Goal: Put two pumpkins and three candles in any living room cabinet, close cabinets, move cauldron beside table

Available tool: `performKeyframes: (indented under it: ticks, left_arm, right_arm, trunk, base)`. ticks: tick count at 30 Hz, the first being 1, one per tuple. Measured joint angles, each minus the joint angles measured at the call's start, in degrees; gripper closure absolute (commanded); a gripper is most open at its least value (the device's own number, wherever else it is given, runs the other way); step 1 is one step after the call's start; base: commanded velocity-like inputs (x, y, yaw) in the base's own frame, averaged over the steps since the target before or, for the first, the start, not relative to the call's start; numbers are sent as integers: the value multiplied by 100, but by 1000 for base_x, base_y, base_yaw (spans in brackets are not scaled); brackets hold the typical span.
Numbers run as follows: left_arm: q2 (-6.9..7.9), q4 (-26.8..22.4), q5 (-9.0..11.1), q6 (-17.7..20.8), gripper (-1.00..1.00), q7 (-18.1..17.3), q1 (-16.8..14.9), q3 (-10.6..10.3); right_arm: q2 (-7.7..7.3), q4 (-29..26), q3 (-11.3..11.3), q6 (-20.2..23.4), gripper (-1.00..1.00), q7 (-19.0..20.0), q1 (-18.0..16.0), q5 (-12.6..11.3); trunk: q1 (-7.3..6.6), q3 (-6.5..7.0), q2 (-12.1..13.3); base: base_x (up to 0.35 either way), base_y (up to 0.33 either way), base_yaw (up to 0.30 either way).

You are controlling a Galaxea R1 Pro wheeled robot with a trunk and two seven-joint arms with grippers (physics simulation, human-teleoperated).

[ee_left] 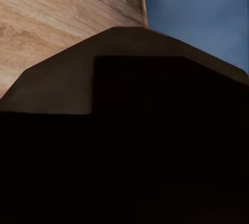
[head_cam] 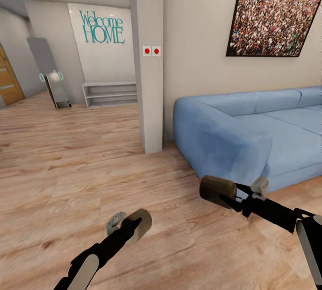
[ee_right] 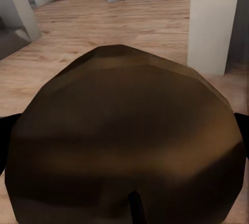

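From the head camera I see a wood floor (head_cam: 67, 169), a blue sofa (head_cam: 250, 133) on the right, and a grey pillar (head_cam: 150, 57) with two red buttons (head_cam: 151, 51). A big picture (head_cam: 273, 10) hangs over the sofa. Far back there is a wall sign (head_cam: 103, 27) and a low white shelf (head_cam: 110, 94). My left claw (head_cam: 136, 225) sits low over the floor with a pale round thing (head_cam: 141, 224) at its tip. It looks like a candle seen from the side, but I am not sure. My right claw (head_cam: 226, 196) sticks out near the sofa arm and grips a brown stubby thing (head_cam: 217, 190), most likely a candle in shadow. I think I hold both up off the floor so I can carry them while I drive to the cabinet.

From the left wrist camera, a dark shape (ee_left: 124, 146) blocks my look. I cannot tell how far that claw is open.

From the right wrist camera, the brown lump (ee_right: 124, 146) sits right in front, with dark finger tips (ee_right: 4, 136) at both sides, pinching it.

I do not see the pumpkins, cabinet, cauldron or low surface here.
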Motion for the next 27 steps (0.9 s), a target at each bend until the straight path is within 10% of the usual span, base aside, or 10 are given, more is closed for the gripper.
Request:
performKeyframes:
  ticks: [17, 27]
  left_arm:
    - [-17, 22, -33, -60, 100, 82, 0, -3]
    - [42, 165, -14, -75, 100, 113, 0, 247]
  right_arm:
    - [-61, 0, 7, 987, 100, -10, -246, 5]
    - [-434, 2, 65, 1868, 100, 3, -420, 22]
  trunk:
    - [-44, 377, 23]
    - [-243, 561, 384]
  base:
    - [0, 0, 0]
    - [0, 0, 0]
